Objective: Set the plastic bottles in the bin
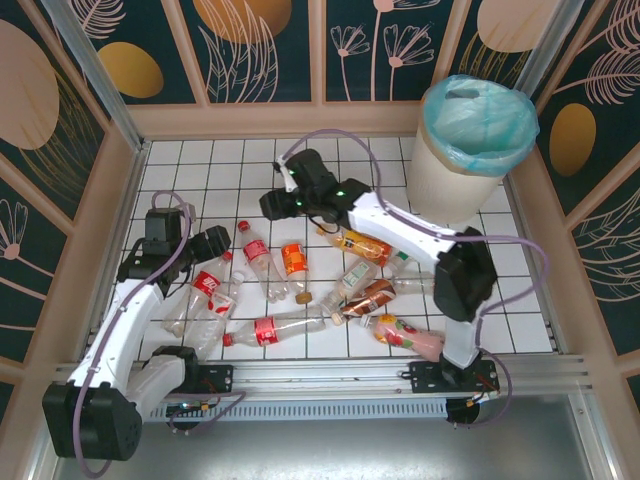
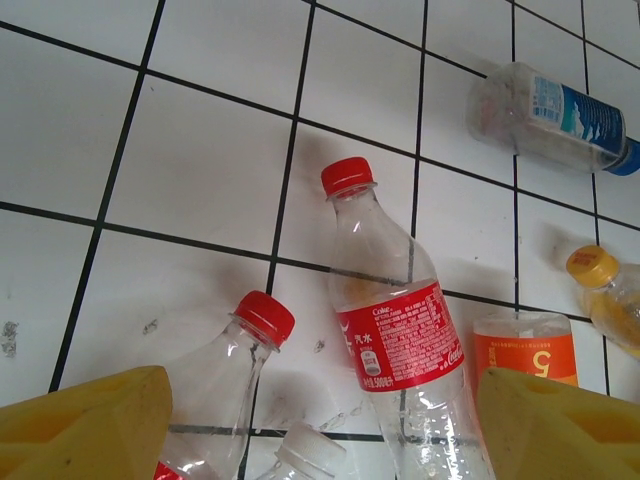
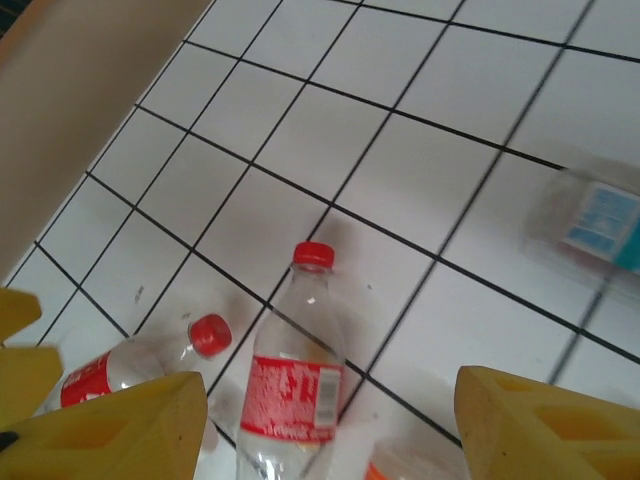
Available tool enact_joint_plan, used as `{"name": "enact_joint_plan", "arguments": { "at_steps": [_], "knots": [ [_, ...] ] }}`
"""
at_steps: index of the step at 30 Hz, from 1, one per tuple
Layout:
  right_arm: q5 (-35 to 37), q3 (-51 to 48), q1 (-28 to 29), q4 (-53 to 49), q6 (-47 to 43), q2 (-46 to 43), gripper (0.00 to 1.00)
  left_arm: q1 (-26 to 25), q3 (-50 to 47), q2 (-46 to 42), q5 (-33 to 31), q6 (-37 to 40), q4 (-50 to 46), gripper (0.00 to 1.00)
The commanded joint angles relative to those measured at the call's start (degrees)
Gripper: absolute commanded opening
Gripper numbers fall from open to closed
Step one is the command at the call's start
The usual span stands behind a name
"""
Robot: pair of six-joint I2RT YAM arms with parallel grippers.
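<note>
Plastic bottles (image 1: 300, 290) lie strewn over the white-tiled table (image 1: 200, 165) in front of two robot arms. Nearest the arm bases, a pink bottle (image 1: 412, 340) and a long clear bottle with a red label (image 1: 272, 329) lie on their sides, with a brown-labelled bottle (image 1: 370, 295) just behind them. Toward the middle, a crushed red-labelled bottle (image 1: 210, 285), a red-capped bottle (image 1: 256, 255) and an orange-labelled bottle (image 1: 293, 261) lie close together, while an orange bottle (image 1: 362, 243) rests beside the right arm's white link. The left end effector (image 1: 222, 240) hangs over the left side of the pile, its yellow fingers (image 2: 85, 425) spread wide and holding nothing. Its wrist camera looks down on two red-capped bottles side by side, with a yellow-capped bottle (image 2: 603, 288) at the right edge and a blue-labelled bottle (image 2: 555, 115) farther off. Beyond the pile, the right end effector (image 1: 270, 205) reaches across toward the left, its own yellow fingers (image 3: 550, 420) likewise wide apart and empty above the tiles. From its wrist camera the blue-labelled bottle appears blurred at the right. At the far right corner, apart from the scattered bottles, the cream-white bin (image 1: 445, 185) stands upright against the patterned back wall (image 1: 260, 50), a turquoise bag (image 1: 480, 120) folded over its rim.
</note>
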Motion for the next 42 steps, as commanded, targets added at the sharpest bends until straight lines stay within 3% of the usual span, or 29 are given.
{"name": "enact_joint_plan", "arguments": {
  "at_steps": [1,13,23,33,40,42],
  "knots": [
    [-0.1,8.5,1.1,-4.6,-0.3,7.1,0.64,-0.2,-1.3,-1.4,-0.4,-0.4,2.3,0.79],
    [-4.0,40.6,2.9,-16.9,-0.5,35.4,0.57,-0.2,-4.2,-2.9,-0.1,-0.3,4.6,0.78],
    [-5.6,40.6,2.7,-11.4,-3.1,40.0,0.57,-0.2,-5.1,-3.7,-0.2,-0.1,5.4,0.78],
    [-13.5,43.6,0.6,-10.7,-4.7,44.1,0.57,-0.2,-5.5,-5.0,-1.5,0.0,6.1,0.79],
    [-17.6,43.9,-1.1,-10.6,-4.4,44.5,0.5,-0.2,-5.6,-5.1,-1.6,0.0,6.0,0.79],
    [-18.8,44.0,-1.6,-10.5,-3.9,44.4,0.44,-0.2,-5.6,-5.0,-1.6,0.0,6.1,0.8]
  ]
}}
